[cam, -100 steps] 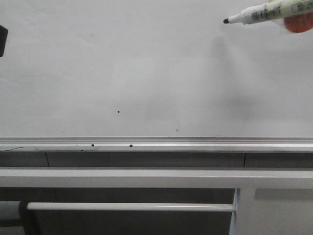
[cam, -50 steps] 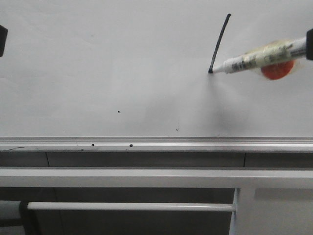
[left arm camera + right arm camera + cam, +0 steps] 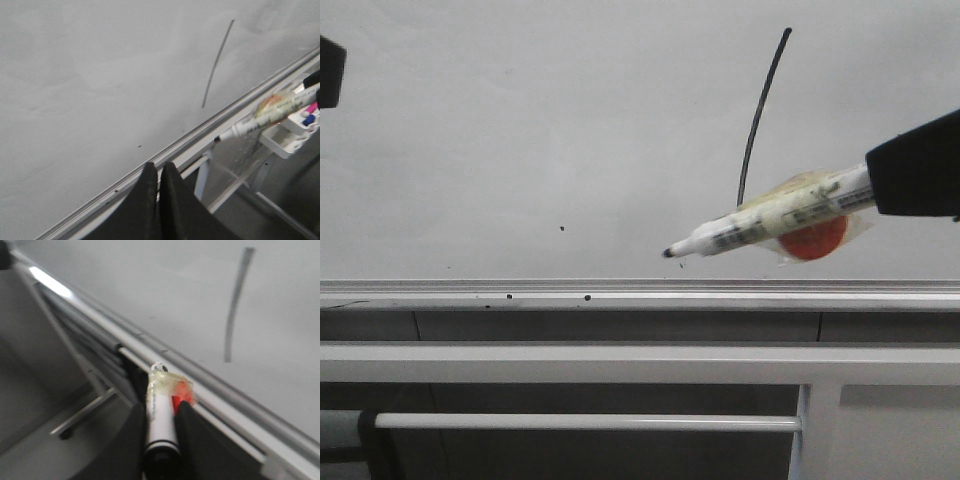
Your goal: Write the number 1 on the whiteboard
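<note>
Thin black, slightly curved stroke, the number 1 (image 3: 760, 118), sits upper right on big glossy whiteboard (image 3: 520, 150). My right pincer (image 3: 161, 426) grips taped white marker pen (image 3: 760, 220), tip apparently off board. Left pincer (image 3: 159, 182) closed, empty. Writing looks done; next, park marker clear w/o smudging.

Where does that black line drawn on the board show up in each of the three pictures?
Front view: the number 1 stands upper right of centre, above the marker.
Left wrist view: upper right, a thin slanted stroke.
Right wrist view: upper right, blurred.
Shared landmark: the whiteboard's silver rail, running below the stroke in every view.
</note>
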